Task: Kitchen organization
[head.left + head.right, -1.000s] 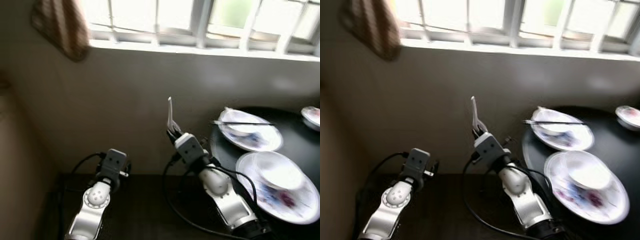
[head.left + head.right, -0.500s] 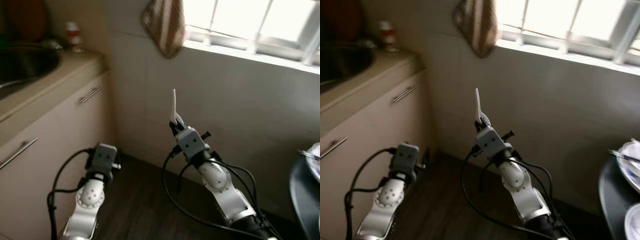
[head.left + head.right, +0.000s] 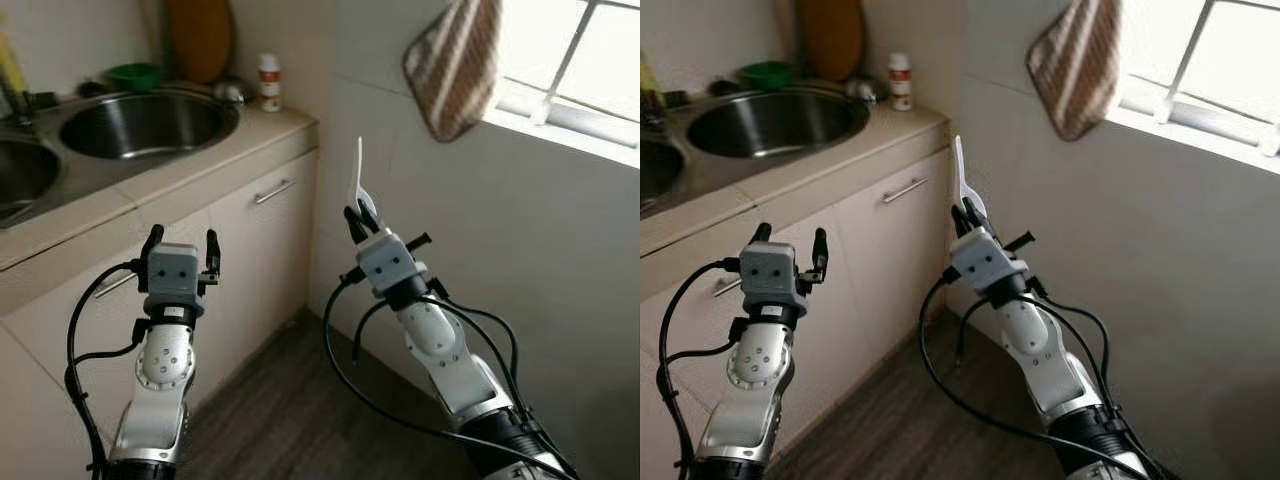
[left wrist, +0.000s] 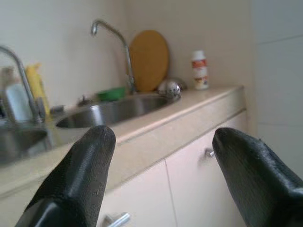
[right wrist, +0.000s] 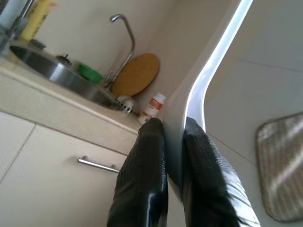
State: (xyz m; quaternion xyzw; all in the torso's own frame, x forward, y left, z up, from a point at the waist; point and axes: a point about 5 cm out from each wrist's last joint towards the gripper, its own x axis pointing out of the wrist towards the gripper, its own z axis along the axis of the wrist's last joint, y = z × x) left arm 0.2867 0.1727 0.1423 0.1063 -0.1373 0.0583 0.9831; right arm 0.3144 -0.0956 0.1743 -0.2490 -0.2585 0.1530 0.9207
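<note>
Head view, carrying: the right gripper (image 3: 356, 219) pinches a white spoon (image 3: 359, 177), best kept steady and clear of the wall on the way to the sink (image 3: 140, 122) at ten o'clock.
Head view, axis: spoon upright, handle toward twelve o'clock.
Left wrist view: left gripper (image 4: 163, 156) spread wide, holding nothing, facing the counter (image 4: 156, 130).
Right wrist view: fingers (image 5: 147, 175) clamp the spoon's lower end; handle runs toward one o'clock.
</note>
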